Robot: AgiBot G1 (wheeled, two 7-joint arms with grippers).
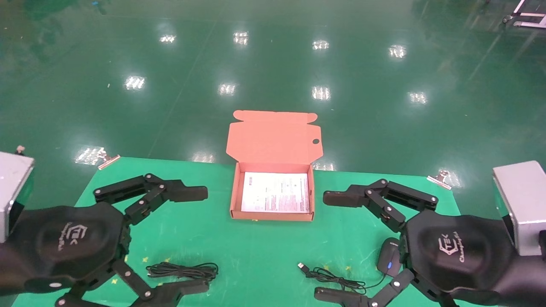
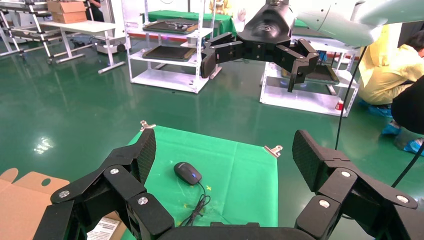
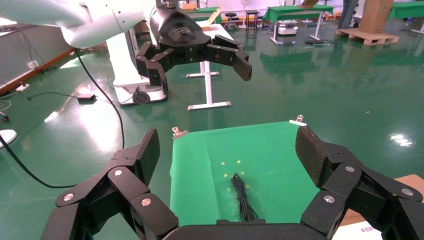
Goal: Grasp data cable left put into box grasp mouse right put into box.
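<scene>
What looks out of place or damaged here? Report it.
Nothing stands out. The box lies open with its leaflet flat inside, the data cable is neatly bundled, and the mouse sits upright, its cord loosely trailing on the table.

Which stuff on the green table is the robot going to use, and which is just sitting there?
For the job:
- data cable
- mouse
- box, open
- left gripper, open
- right gripper, open

Just lying about:
- leaflet in the box
- metal clips at the green cloth's corners
</scene>
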